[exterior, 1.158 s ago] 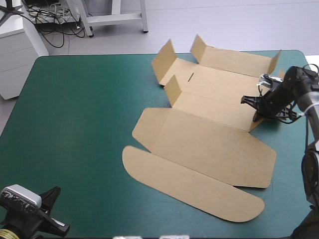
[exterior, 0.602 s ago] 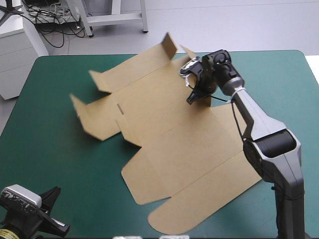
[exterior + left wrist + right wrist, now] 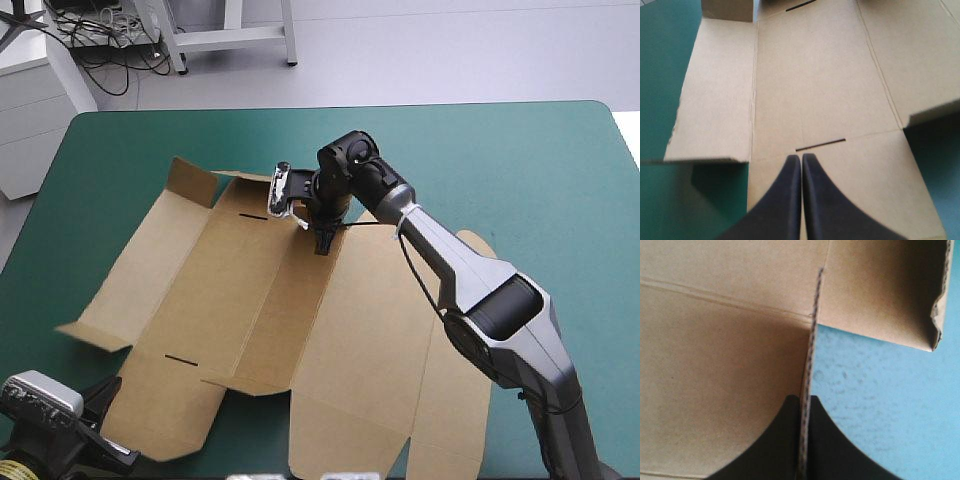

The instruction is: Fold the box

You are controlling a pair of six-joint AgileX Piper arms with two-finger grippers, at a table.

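Swung the box [image 3: 250, 310] round by roughly a quarter turn and hauled it off the right side of the table [image 3: 120, 160], over to the left and near part. Carried the right gripper [image 3: 322, 240] from the table's right edge to its far middle. Brought a near corner of the board up under the left gripper [image 3: 801, 156], earlier well apart from it, and turned the long rounded flap [image 3: 450, 420] from the near side round to the right, under the right arm.

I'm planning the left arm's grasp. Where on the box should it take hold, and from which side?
On the box, probably the left side flap, approached from the table's left edge: its free edge lifts off the teal-green cover, leaving room under it for a finger.
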